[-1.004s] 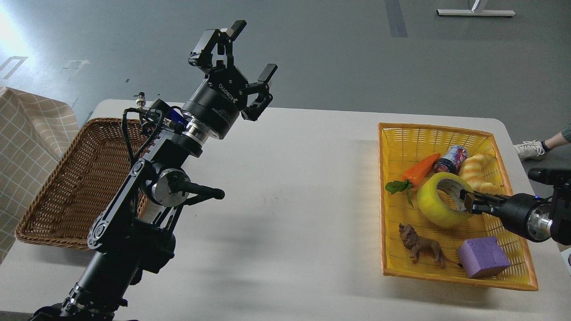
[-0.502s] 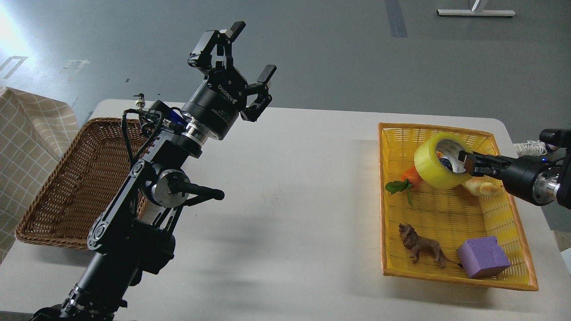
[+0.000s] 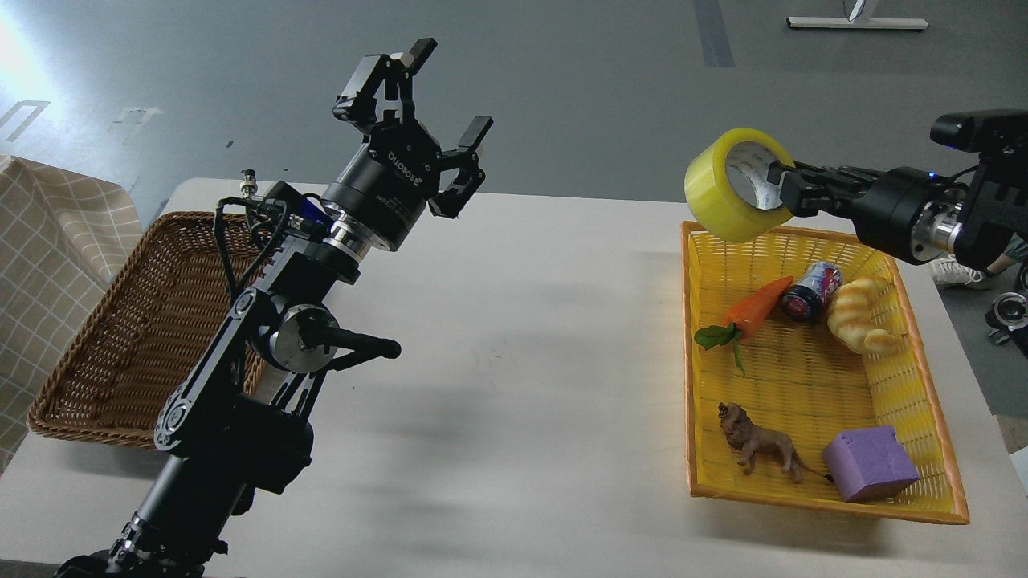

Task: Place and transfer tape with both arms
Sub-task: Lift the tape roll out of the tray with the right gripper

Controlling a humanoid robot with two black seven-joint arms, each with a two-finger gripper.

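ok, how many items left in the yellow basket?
5: carrot at the left wall, can and croissant toward the far end, lion figure and purple block at the near end. Nothing seems hidden.

A white table [image 3: 546,337] is carrying two baskets, well apart. A brown wicker basket [image 3: 120,337] is sitting at its left edge, partly hidden behind an arm, and a yellow woven basket [image 3: 907,377] is lying along its right side. Soft shadows are falling across the bare middle. Beyond the far edge, a grey floor [image 3: 602,96] is stretching away.
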